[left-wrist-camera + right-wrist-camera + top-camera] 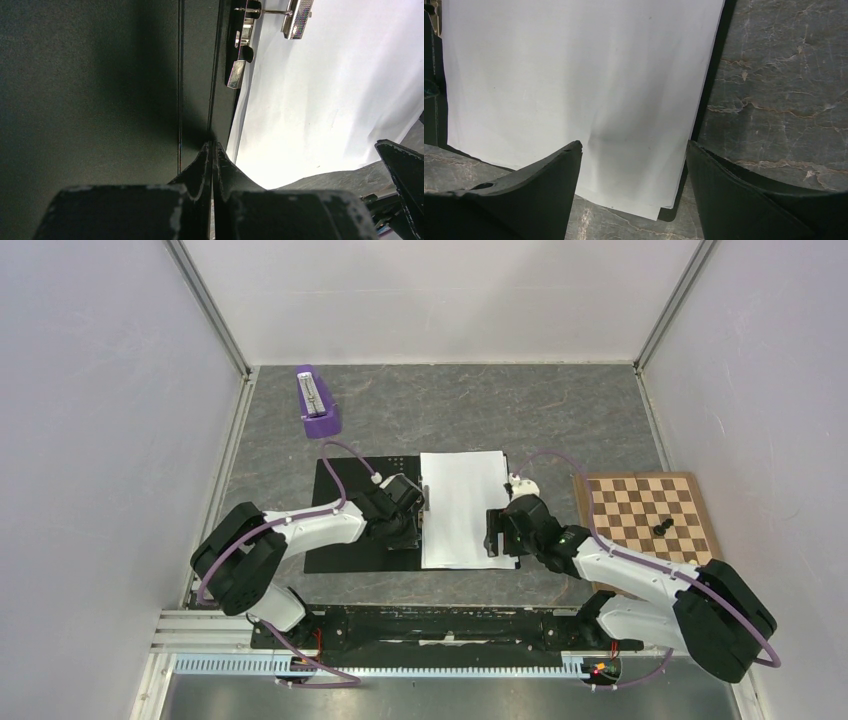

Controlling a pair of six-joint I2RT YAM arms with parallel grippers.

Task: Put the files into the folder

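- The folder (pixel 355 490) lies open on the bench (pixel 500 410), black inside up, between the two arms.
- The files (pixel 460 505) lie flat on its right half, just beside the metal spine clip (pixel 239 70). A thin black strip of folder shows past their right edge.
- Left jaws: closed tight, with the fingers (pixel 200 170) pressed together and their tips at the folder's spine crease. Nothing shows between them.
- Right jaws: spread wide, with the fingers (pixel 549 175) over the files' near right corner. I cannot tell whether they touch the paper.
- A chessboard (pixel 640 495) lies to the right, apart from the folder, with a dark piece (pixel 662 528) on it.
- A purple object (pixel 318 405) stands beyond the folder's far left corner.
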